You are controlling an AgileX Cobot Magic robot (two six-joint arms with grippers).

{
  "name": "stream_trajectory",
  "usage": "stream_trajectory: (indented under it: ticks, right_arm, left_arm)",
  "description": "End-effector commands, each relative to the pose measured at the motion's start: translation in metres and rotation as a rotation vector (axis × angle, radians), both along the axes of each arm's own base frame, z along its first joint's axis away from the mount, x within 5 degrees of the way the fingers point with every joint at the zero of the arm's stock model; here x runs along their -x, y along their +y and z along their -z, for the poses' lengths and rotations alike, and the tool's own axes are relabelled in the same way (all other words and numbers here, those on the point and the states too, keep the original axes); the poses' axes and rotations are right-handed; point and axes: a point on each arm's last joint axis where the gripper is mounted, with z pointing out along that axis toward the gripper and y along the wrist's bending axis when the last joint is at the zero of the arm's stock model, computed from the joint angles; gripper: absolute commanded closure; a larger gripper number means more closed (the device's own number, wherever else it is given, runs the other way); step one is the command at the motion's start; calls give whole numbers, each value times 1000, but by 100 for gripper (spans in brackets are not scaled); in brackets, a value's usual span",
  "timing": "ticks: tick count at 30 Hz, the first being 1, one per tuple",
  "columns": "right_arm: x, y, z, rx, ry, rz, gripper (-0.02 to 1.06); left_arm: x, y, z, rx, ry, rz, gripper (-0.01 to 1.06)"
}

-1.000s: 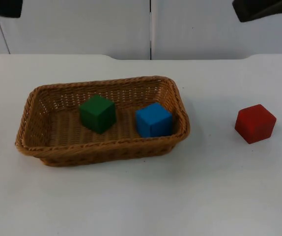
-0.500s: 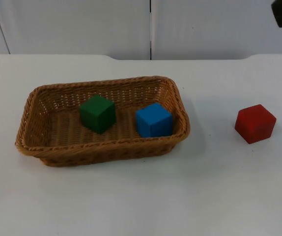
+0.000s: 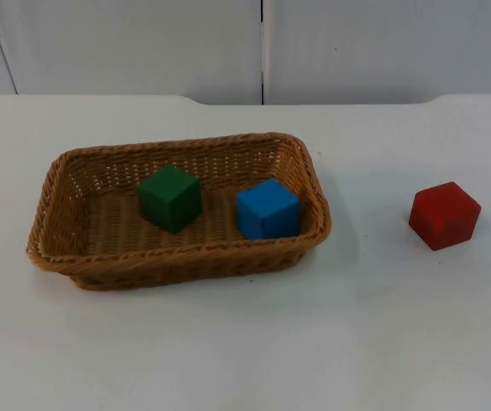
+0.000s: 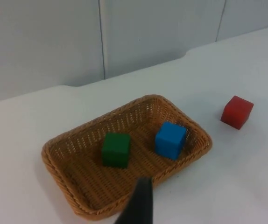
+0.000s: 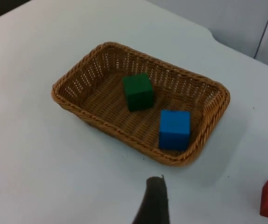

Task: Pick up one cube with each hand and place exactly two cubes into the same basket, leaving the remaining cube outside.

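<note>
Basket: the wicker basket sits on the white table, toward the robot's left half of it, long side facing the camera in the top view.
Green cube: the green cube rests on the basket floor, in the left-middle part, turned at a slight angle.
Blue cube: the blue cube rests on the basket floor near the basket's right end wall, close to the front rim, apart from the green cube.
Red cube: the red cube stands on the bare table, well to the right of the basket and clear of it.
Left gripper: the left gripper hangs high above the table on the near side of the basket; in its wrist view one dark fingertip stands in front of the basket's near rim. It touches nothing and holds nothing; whether its fingers are apart or together I cannot tell.
Right gripper: the right gripper hangs high above the bare table, just outside the basket's long rim, nearer the blue cube than the green one, with the red cube off to one side. One dark fingertip shows; it touches nothing, holds nothing, and I cannot tell how far apart its fingers stand.
Backdrop: the grey partition wall closes the far edge of the table.
</note>
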Motion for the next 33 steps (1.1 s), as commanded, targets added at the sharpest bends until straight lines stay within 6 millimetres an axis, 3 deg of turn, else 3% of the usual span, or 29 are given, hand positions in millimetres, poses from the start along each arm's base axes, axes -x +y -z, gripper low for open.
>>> stream_trajectory:
  ticks: [1,21,33]
  right_arm:
    - [8,-5,0,-24,-16,4,38]
    - [70,-49,12,-92,-69,3,38]
    - [95,-65,17,-101,-61,-6,38]
  left_arm:
    - [4,2,2,-2,1,-8,25]
    - [54,25,14,0,-67,-92,25]
    - [72,35,23,-7,-83,-145,25]
